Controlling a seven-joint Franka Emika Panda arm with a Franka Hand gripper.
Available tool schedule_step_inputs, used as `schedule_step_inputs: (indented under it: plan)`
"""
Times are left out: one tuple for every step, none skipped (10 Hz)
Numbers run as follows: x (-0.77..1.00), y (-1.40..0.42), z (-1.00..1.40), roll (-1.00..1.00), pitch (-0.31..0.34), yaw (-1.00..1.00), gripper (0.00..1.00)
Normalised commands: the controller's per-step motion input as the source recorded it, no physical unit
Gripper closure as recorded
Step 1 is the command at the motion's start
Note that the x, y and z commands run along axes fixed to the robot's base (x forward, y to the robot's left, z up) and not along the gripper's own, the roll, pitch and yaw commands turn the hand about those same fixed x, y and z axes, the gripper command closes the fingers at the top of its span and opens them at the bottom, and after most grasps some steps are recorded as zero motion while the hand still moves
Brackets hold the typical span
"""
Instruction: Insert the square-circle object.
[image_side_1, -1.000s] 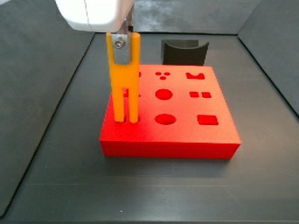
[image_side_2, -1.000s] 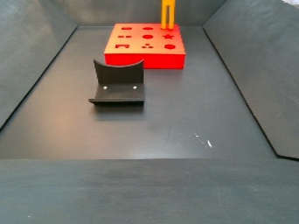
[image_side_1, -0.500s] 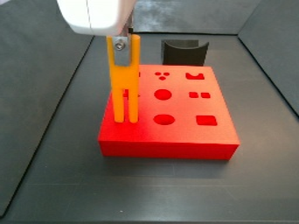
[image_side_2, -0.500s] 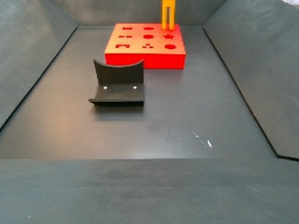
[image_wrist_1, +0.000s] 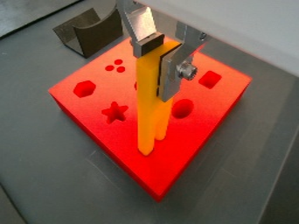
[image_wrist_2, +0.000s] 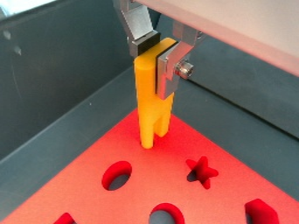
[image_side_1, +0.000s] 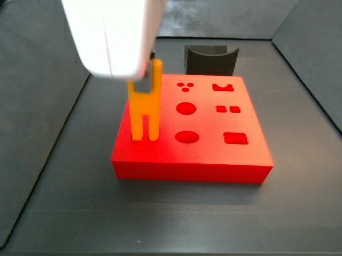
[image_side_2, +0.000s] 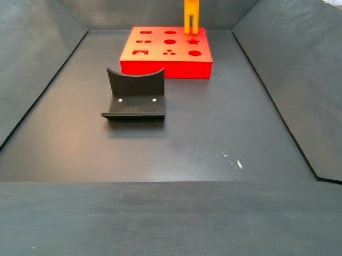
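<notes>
The square-circle object (image_side_1: 144, 108) is a slim orange-yellow bar standing upright on the red block (image_side_1: 214, 150), at the block's left side. Its two prongs meet the block's top face; I cannot tell how deep they sit. My gripper (image_side_1: 142, 68) is above it, its white body covering the bar's upper part. In both wrist views the gripper (image_wrist_1: 158, 54) (image_wrist_2: 156, 54) has its silver fingers on either side of the bar's top end (image_wrist_2: 149, 96), shut on it. The bar also shows at the block's far corner in a side view (image_side_2: 191, 15).
The red block (image_side_2: 167, 52) has several shaped holes to the right of the bar and behind it: circles, a square, a star (image_wrist_1: 114, 112). The dark grey curved holder (image_side_2: 134, 95) stands on the floor apart from the block and shows behind it in a side view (image_side_1: 210, 57). Dark walls enclose the floor.
In a side view the gripper's white body now looks larger and reaches lower, hiding more of the bar's top. The bar itself stays upright at the same spot on the block.
</notes>
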Motion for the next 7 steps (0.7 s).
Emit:
schedule_step_inputs:
  plan:
    - [0.23, 0.01, -0.96, -0.01, -0.093, 0.00, 1.00]
    - [0.11, 0.00, -0.89, -0.13, -0.044, 0.00, 1.00]
    - [0.04, -0.10, -0.62, -0.24, -0.020, 0.00, 1.00]
    - [0.02, -0.06, -0.65, -0.23, -0.026, 0.00, 1.00]
    - [0.00, 0.00, -0.68, -0.11, -0.107, 0.00, 1.00]
    - [0.00, 0.00, -0.07, 0.00, 0.000, 0.00, 1.00]
    - [0.00, 0.00, 0.00, 0.00, 0.000, 0.00, 1.00]
